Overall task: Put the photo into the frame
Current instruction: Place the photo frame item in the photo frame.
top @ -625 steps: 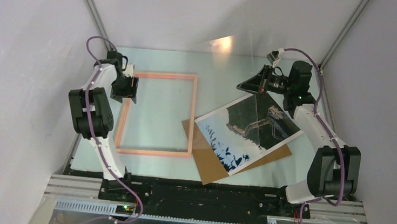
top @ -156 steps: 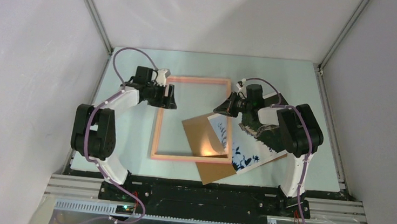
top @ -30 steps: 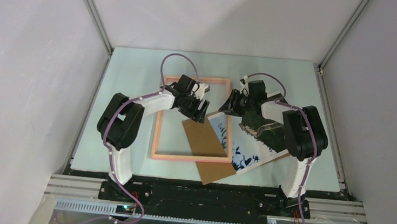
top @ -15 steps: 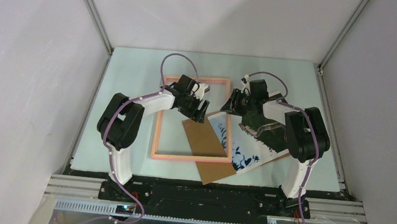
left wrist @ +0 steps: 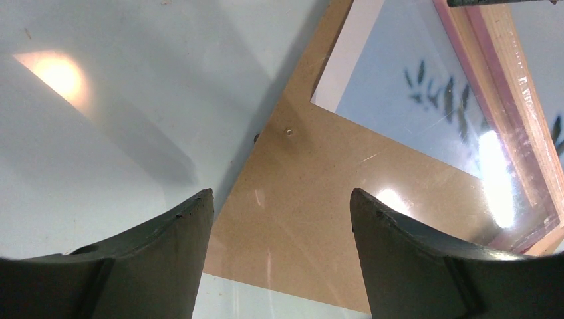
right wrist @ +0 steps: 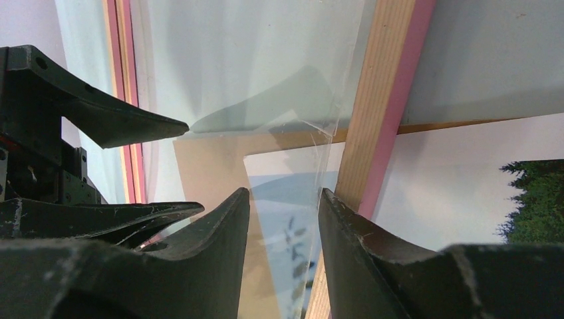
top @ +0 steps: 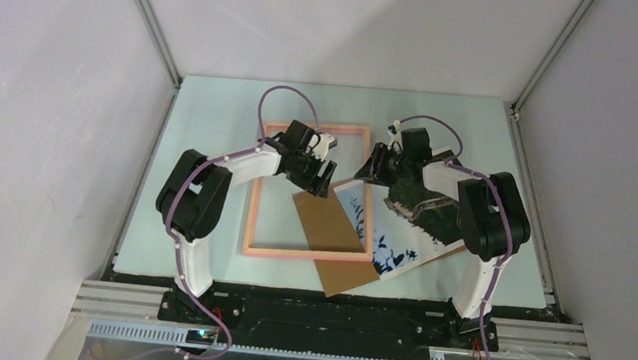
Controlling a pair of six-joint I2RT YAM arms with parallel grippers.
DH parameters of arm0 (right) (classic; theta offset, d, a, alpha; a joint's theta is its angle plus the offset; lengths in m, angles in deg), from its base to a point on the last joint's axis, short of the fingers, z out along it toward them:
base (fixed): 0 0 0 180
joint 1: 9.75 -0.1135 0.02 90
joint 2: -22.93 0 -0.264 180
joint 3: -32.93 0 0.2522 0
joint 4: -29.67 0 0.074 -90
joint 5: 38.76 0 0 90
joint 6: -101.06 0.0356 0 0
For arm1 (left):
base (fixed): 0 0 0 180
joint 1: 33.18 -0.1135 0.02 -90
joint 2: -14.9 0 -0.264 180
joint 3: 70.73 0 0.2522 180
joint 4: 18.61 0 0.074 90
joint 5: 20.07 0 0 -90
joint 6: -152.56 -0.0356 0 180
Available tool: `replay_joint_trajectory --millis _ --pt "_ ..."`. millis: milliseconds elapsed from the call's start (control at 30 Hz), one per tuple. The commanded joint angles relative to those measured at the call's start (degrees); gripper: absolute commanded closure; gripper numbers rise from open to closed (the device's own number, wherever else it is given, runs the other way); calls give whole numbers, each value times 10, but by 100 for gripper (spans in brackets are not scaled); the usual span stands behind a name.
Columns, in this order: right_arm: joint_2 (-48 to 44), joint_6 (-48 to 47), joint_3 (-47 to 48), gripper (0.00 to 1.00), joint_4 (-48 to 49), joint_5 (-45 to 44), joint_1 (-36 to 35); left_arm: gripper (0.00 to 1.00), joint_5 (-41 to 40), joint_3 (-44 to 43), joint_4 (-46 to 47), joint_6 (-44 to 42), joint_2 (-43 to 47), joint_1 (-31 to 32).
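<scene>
Frame [top: 305,253] lies flat, so it's my ref. Photo [top: 387,241] isn't in yet. It lies on the board [top: 329,224] off the frame's right side, w/ one corner tucked under the right rail & showing thru the pane. Board also runs under the frame's bottom-right corner. My L gripper [left wrist: 279,199] hangs inside the frame over the board's top corner, jaws wide apart, holding nothing, prob. ready to pin or drag the board. R gripper [right wrist: 282,196] sits at the right rail near the frame's top, jaws part-open, nothing visibly pinched. Looks set to lift that rail.
</scene>
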Motion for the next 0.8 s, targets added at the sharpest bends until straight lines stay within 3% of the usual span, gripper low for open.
replay_joint_trajectory --millis 0,367,767 --pt "-10 1 15 54 23 21 -4 20 -4 2 11 -7 7 3" --pt "6 11 16 56 42 52 -8 20 -3 1 12 -6 9 3" --pt "35 64 -2 63 150 158 15 20 1 5 12 -6 19 3"
